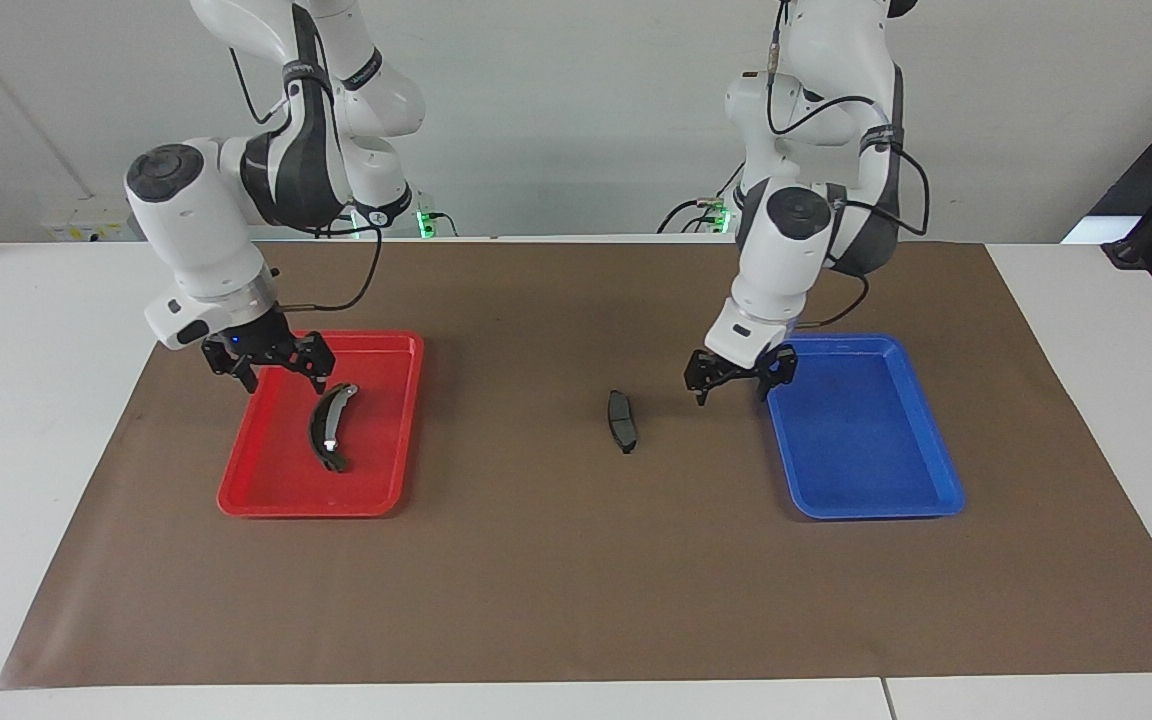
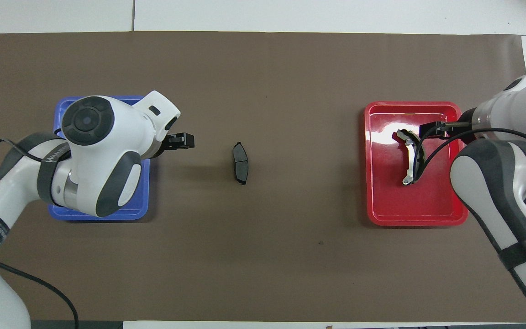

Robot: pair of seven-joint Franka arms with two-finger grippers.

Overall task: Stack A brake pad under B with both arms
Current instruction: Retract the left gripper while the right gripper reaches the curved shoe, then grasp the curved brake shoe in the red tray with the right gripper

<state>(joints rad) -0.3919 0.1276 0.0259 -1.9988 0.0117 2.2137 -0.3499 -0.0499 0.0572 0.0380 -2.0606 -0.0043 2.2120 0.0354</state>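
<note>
Item one: small flat dark grey brake pad [image 1: 621,419], lying flat and alone on the brown mat [image 1: 556,580], between the two trays. I judge it stiff, dense, thin.

Item two: long curved black brake shoe with silver metal [image 1: 328,428], in the red plastic tray [image 1: 266,495], just below my right gripper [image 1: 270,366], fingers spread, empty. I judge it rigid, heavy, slick; I would pinch mid-arc.

Left gripper [image 1: 739,380]: fingers spread, empty, over the blue plastic tray's [image 1: 876,505] edge, beside the pad.
</note>
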